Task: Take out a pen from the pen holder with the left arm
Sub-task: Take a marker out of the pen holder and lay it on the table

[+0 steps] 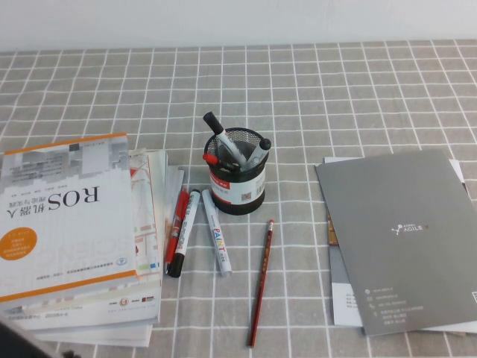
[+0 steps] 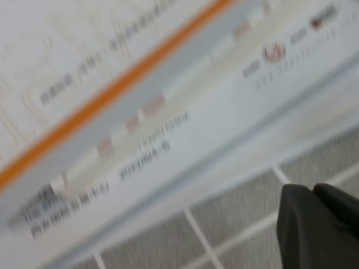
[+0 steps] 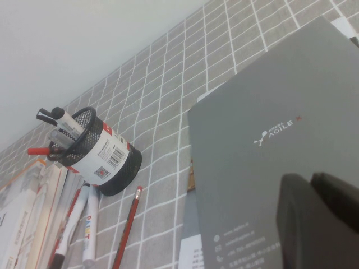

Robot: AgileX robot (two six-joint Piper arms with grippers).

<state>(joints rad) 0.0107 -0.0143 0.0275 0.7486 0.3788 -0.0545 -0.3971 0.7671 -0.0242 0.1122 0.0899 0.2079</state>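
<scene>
One mesh pen holder on counter, three markers beside it, one pencil, left hand above book stack edge, right hand above grey booklet — both pressed together, empty

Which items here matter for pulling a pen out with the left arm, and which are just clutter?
Job: black mesh pen holder with white label; black-capped and red pens standing in it; left gripper, shut, over the white-and-orange book stack.
Lying about: that book stack; three loose markers; red pencil; grey brochure; right gripper, hovering above the brochure.
</scene>
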